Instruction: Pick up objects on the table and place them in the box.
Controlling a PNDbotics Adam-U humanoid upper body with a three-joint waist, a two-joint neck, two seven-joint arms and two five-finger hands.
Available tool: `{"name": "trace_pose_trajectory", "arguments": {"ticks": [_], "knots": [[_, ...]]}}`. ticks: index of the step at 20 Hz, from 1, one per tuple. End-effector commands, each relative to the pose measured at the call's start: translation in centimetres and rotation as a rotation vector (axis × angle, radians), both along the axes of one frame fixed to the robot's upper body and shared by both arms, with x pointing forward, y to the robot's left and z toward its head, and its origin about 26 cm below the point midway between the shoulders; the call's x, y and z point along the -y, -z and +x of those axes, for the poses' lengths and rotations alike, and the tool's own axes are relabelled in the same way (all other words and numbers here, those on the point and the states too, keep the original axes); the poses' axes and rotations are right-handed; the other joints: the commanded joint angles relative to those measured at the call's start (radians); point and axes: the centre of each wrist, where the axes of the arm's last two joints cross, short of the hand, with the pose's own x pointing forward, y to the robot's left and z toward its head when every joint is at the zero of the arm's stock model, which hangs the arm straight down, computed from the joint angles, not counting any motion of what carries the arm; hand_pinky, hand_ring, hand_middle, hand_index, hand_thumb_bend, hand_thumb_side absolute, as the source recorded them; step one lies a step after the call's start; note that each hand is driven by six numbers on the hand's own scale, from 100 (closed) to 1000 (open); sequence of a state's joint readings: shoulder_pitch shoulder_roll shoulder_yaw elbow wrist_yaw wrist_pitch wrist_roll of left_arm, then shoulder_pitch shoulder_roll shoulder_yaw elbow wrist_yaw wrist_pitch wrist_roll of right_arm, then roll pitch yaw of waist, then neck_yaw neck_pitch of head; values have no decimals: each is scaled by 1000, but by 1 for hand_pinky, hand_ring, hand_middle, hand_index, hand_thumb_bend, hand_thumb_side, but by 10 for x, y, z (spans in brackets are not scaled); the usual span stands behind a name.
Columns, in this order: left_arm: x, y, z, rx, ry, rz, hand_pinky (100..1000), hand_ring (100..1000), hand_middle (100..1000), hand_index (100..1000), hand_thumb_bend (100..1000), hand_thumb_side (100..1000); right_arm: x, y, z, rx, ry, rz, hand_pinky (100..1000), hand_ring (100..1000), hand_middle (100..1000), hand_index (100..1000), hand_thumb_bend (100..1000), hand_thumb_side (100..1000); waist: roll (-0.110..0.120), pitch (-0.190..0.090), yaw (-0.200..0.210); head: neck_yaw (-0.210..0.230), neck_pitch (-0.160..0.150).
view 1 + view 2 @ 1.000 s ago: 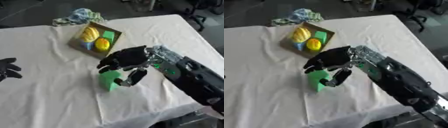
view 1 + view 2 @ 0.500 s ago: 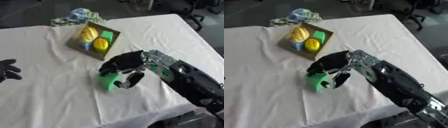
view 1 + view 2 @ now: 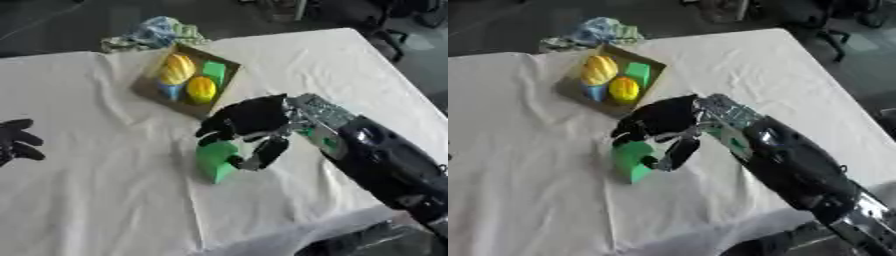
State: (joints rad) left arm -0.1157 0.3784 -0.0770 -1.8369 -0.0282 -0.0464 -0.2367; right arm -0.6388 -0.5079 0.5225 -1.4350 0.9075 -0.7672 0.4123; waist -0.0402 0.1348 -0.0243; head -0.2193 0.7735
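A green block (image 3: 215,160) stands on the white tablecloth near the middle. My right hand (image 3: 249,120) reaches in from the right and curls round it, fingers over its top and thumb against its near side. The brown cardboard box (image 3: 145,89) lies tilted behind it, holding two yellow fruit-like things (image 3: 178,68), a green block (image 3: 214,73) and something blue (image 3: 170,90). My left hand (image 3: 14,140) rests at the left edge, fingers relaxed, holding nothing.
A crumpled blue-green cloth (image 3: 156,31) lies at the table's far edge behind the box. The white tablecloth (image 3: 105,195) spreads wide to the left and front; its front edge drops off at the bottom right.
The right hand has stayed at the green block, its fingers and thumb still round it. The whole picture has shifted slightly with the head.
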Motion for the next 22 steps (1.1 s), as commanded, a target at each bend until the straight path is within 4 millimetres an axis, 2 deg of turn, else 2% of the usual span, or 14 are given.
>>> {"name": "trace_pose_trajectory", "arguments": {"ticks": [1, 10, 22], "knots": [[-1, -7, 0, 23, 10, 12, 689, 570, 599, 843, 100, 920, 8, -16, 2, 21, -100, -162, 923, 994, 974, 1000, 100, 550, -9, -12, 2, -5, -4], [0, -8, 0, 24, 18, 13, 685, 571, 599, 844, 100, 921, 9, 1, 6, -26, -78, -198, 916, 987, 967, 1000, 100, 610, -10, -12, 5, -6, -4], [1, -7, -1, 20, 28, 14, 688, 575, 601, 838, 100, 928, 5, 12, 11, -40, -63, -197, 908, 973, 937, 1000, 100, 607, -9, -11, 7, -10, -4]]}}
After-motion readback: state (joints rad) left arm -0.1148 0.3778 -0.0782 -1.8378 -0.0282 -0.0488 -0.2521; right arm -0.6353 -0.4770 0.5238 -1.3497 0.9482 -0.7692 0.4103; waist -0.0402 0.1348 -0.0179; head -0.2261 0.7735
